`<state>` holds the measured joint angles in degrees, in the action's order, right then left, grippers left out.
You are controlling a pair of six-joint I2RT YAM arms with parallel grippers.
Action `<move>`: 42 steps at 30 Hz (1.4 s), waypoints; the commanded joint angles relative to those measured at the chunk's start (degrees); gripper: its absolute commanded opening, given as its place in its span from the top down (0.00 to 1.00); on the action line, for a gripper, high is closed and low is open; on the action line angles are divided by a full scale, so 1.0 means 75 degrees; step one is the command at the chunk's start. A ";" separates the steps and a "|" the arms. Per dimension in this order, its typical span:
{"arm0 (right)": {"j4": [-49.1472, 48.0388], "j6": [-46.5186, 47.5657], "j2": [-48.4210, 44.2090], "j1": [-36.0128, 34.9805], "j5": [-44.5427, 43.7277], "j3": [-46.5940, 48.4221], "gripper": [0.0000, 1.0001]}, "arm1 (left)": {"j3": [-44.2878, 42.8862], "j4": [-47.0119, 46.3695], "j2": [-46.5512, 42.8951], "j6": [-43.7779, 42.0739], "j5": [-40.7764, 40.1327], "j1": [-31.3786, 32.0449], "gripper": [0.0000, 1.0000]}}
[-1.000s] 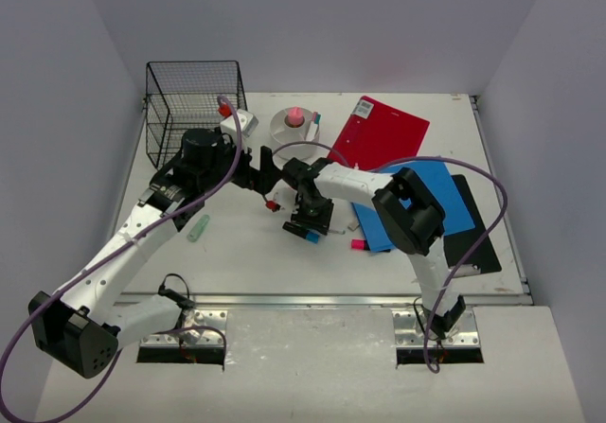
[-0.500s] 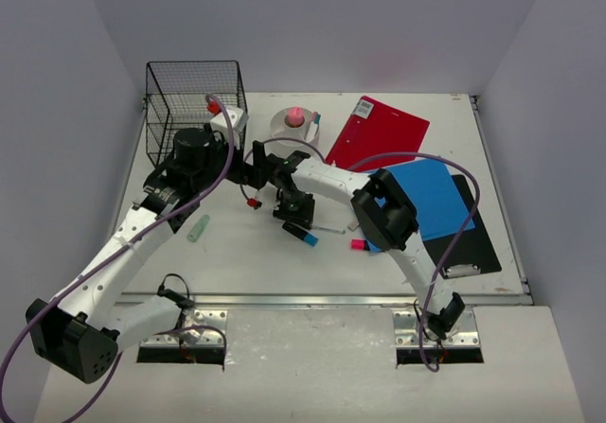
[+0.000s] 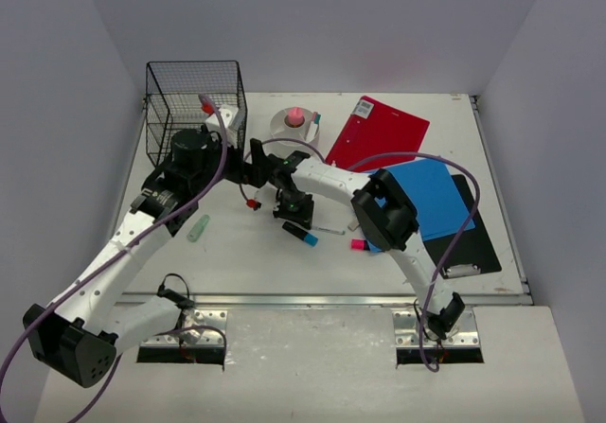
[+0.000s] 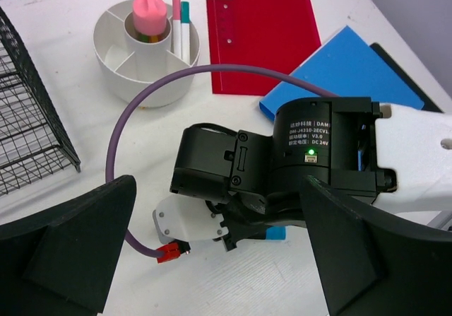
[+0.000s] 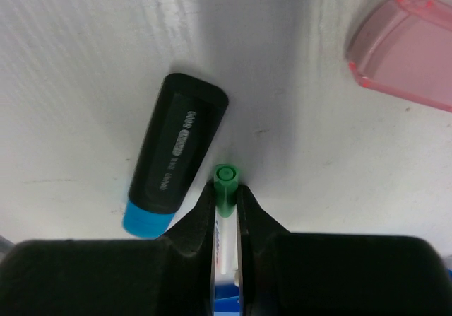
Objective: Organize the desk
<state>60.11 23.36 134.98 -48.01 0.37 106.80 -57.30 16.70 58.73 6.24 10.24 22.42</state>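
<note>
Low over the middle of the off-white tabletop (image 3: 246, 262), the right arm (image 3: 331, 182) reaches down and to the left. The right jaws are pinched nearly together on a slim white pen (image 5: 226, 182) with a green cap, which lies flat on the surface. The pen's long axis runs in line with the fingers, and its green cap pokes out just past their tips. In the right wrist view, a black highlighter (image 5: 176, 146) with a blue end lies just beside the pen, slightly angled to it. A pink translucent item (image 5: 402, 47) sits well apart, beyond the tips. The left jaws hang wide apart and empty above the right wrist, near a wire basket (image 3: 194, 96). A round white organiser (image 4: 152, 90) holding markers stands farther back. The right arm is plainly the nearer, and a straight lift would probably clear the highlighter.
</note>
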 commanded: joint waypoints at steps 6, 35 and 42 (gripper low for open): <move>-0.0631 -0.0829 -0.1508 -0.0068 0.0855 -0.0155 1.00 | -0.0528 -0.0843 -0.0939 0.1689 -0.0876 -0.0062 0.00; -0.6724 -0.7513 -0.3032 0.4054 0.0036 -0.0441 1.00 | 0.0026 -0.1383 -0.0702 0.1860 -0.1237 -0.0060 0.00; -0.7280 -0.7357 -0.2555 0.3964 -0.0518 -0.0461 1.00 | 0.0114 -0.1429 -0.0574 0.1758 -0.1319 -0.0060 0.00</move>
<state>10.94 -31.27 114.27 -18.13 0.86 102.43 -56.50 9.16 54.32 19.82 1.12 22.20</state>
